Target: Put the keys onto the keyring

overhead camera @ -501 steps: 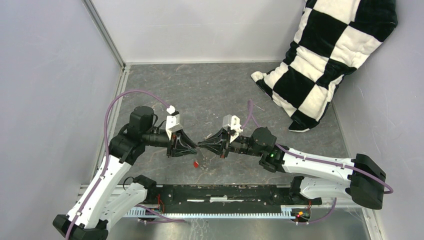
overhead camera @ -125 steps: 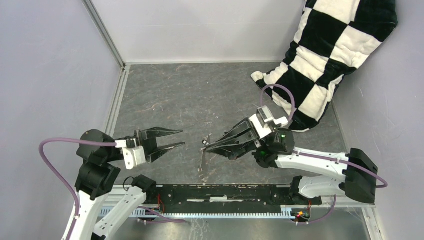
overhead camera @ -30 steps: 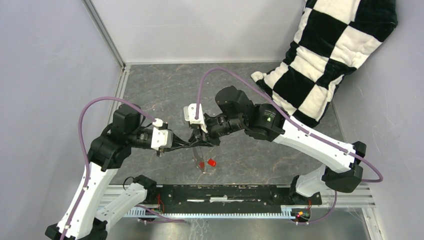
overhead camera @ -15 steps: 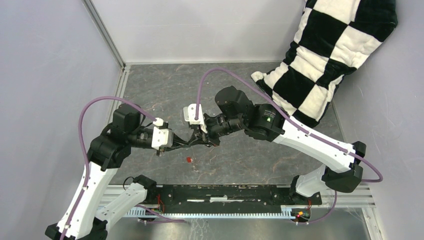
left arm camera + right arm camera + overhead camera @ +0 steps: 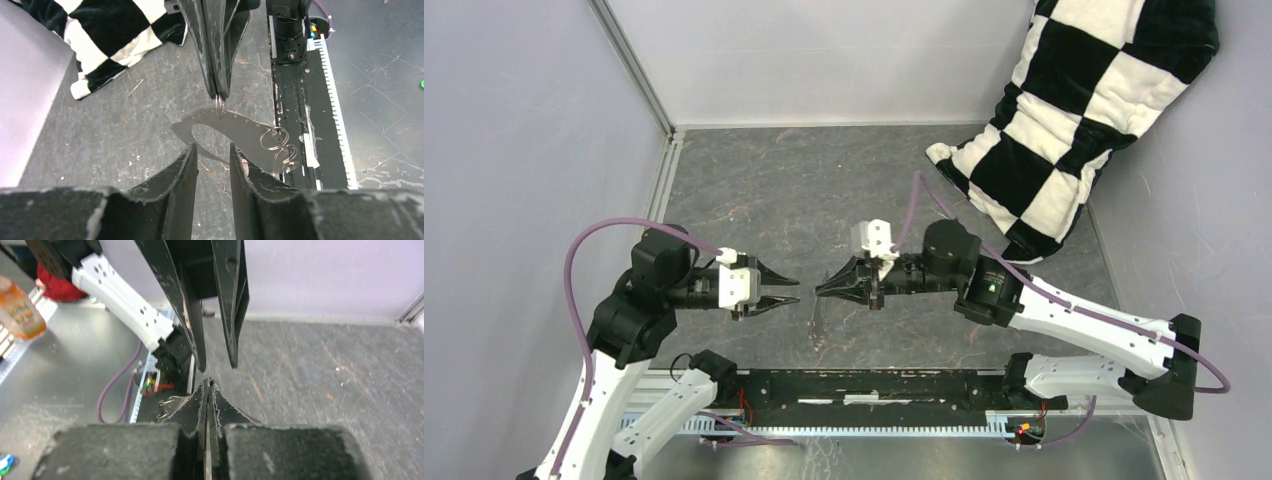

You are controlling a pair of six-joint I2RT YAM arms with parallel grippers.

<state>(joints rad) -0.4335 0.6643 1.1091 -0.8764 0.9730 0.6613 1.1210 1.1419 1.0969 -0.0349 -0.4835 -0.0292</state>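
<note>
Right gripper (image 5: pixel 821 290): pinching the keyring (image 5: pixel 227 125) by a small ring.
Left gripper (image 5: pixel 796 290): hovering spread, empty.
Risk: keyring slipping from the slight pinch.

Two robot arms (image 5: pixel 624 335) are present, each carrying one purple cable (image 5: pixel 609 225) and one two-fingered gripper: left gripper (image 5: pixel 797 290), right gripper (image 5: pixel 818 291). There is one keyring (image 5: pixel 818 318), with three wire loops (image 5: pixel 274 138) countable in the left wrist view. One checkered pillow (image 5: pixel 1084 110) is present.

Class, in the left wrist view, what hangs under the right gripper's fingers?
The keyring: a grey jagged-edged hoop, pinched in the right gripper by a small ring, with wire loops at one end. No keys show; the left fingers hide some of the table.
</note>
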